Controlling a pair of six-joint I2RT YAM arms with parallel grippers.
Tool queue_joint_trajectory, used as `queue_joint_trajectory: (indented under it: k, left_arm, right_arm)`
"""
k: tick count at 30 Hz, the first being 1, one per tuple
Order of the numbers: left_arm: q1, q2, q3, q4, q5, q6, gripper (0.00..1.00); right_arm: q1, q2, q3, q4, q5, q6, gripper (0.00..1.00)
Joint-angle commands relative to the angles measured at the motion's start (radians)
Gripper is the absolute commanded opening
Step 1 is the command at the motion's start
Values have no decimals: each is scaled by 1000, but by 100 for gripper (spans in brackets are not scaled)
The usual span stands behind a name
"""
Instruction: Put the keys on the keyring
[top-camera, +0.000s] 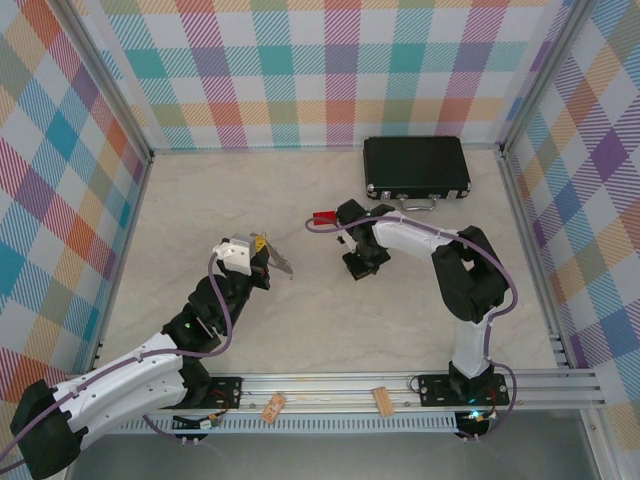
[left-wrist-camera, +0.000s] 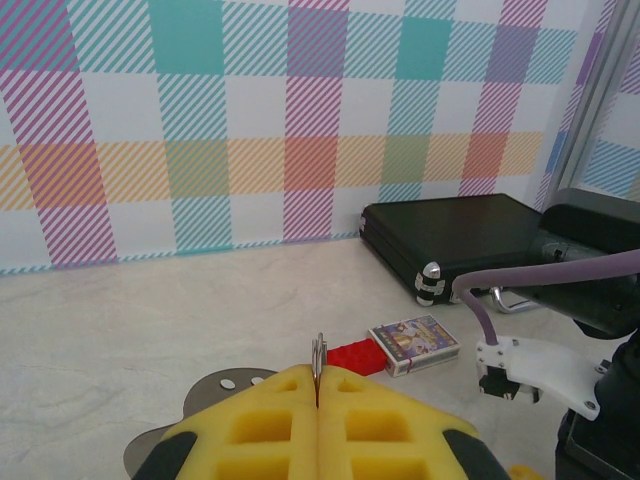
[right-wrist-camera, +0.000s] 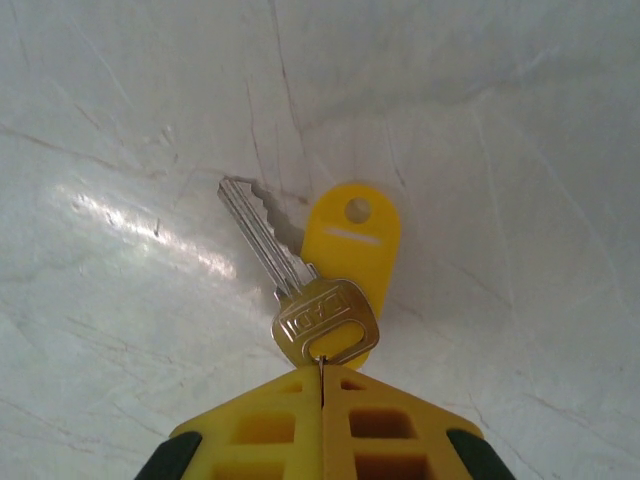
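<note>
The right fingers (right-wrist-camera: 265, 435) are pinched shut on the head of the one key (right-wrist-camera: 318, 322). Its blade runs up and left, pointing away from them over the bench (top-camera: 300, 330), with a single yellow tag (right-wrist-camera: 352, 245) behind it. The left fingers (left-wrist-camera: 270, 420) clamp one thin keyring (left-wrist-camera: 318, 352), seen edge-on and upright. Bare bench lies between the arms, and one black case (top-camera: 416, 166) sits by the back wall.

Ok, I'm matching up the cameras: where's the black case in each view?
Top external: black case upper right, against the back wall.
Left wrist: case right of centre, at the wall's foot.
Right wrist: aimed down at the key.
Shared landmark: red block, just in front of the case.
</note>
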Motion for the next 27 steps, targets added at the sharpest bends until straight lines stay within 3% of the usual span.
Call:
queue_joint_trajectory:
  k: [1,18,27]
  left_arm:
    - [-8,-22,-4,16,3,-13,0]
    - [-8,-28,-5,16,5,-14,0]
    - [-9,-19,-5,19,12,-17,0]
  right_arm:
    - [-8,-3,3,-87,-15,-17,0]
    - [-7,120,58,-200,13,-39,0]
    - [-14,1,22,-138,-3,-4,24]
